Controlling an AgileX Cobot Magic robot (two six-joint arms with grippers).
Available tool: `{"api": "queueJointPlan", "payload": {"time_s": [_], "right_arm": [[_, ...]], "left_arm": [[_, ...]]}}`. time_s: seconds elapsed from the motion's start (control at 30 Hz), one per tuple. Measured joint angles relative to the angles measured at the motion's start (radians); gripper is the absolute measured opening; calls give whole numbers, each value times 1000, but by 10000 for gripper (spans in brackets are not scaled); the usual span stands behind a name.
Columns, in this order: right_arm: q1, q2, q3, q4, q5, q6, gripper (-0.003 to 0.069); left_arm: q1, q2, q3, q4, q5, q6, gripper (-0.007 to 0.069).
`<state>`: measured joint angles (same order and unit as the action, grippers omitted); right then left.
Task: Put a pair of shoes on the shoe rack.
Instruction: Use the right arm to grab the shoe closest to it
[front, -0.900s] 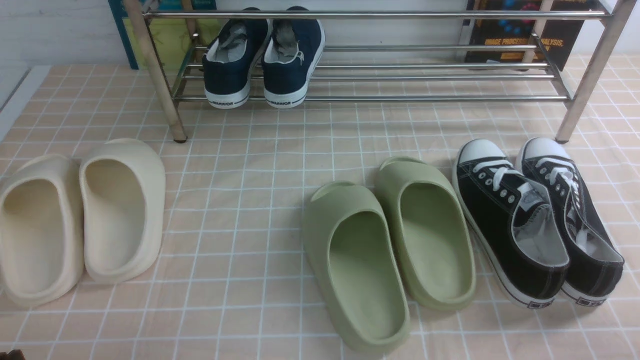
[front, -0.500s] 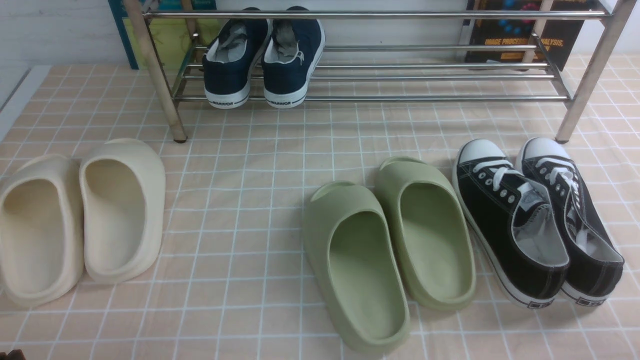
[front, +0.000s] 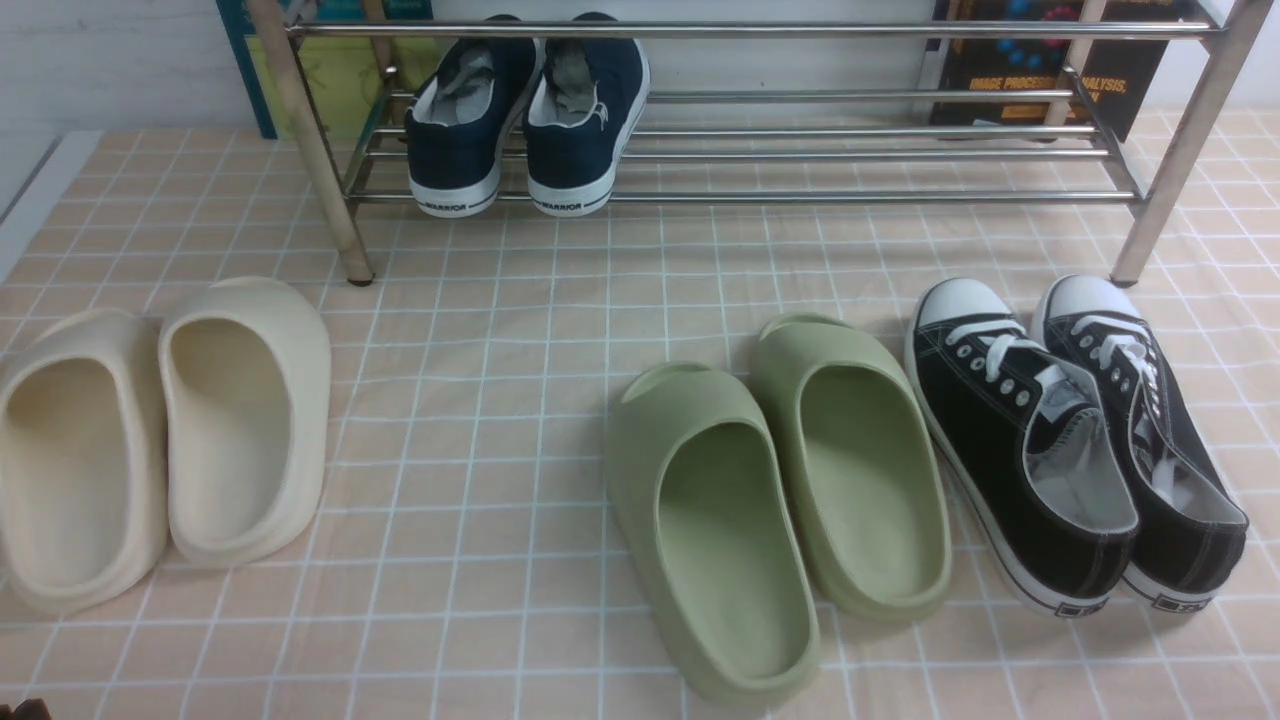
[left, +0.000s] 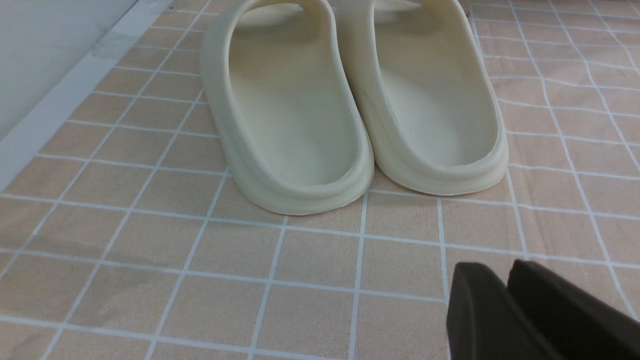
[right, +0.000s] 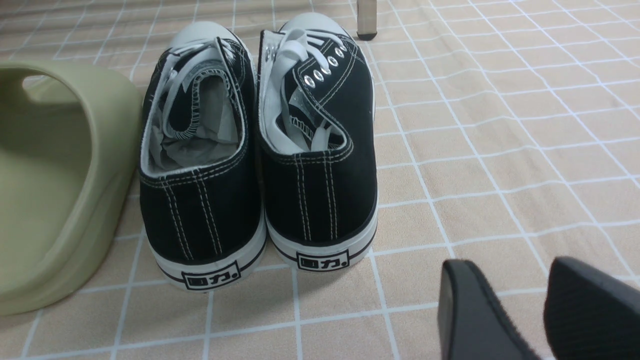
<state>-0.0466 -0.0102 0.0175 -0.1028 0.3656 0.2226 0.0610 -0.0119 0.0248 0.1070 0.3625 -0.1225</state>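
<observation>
The pair of black canvas sneakers with white toe caps and laces stands side by side on the checked cloth at the front right, toes toward the chrome shoe rack at the back. In the right wrist view the sneakers' heels face me, and my right gripper is open and empty, low over the cloth behind and to the right of them. My left gripper is part open and empty, over the cloth behind the cream slides. Neither gripper shows clearly in the front view.
Navy WARRIOR sneakers sit on the rack's lower shelf at its left end. Olive-green slides lie just left of the black sneakers, touching them. Cream slides lie at the front left. Books lean behind the rack. A rack leg stands beyond the sneakers' toes.
</observation>
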Motion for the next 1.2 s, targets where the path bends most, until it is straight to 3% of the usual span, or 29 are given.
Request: {"api": "queueJointPlan", "payload": {"time_s": [1.2], "right_arm": [[0,0,0,-7,0,0,239]], "left_arm": [[0,0,0,5,0,0,149]]}}
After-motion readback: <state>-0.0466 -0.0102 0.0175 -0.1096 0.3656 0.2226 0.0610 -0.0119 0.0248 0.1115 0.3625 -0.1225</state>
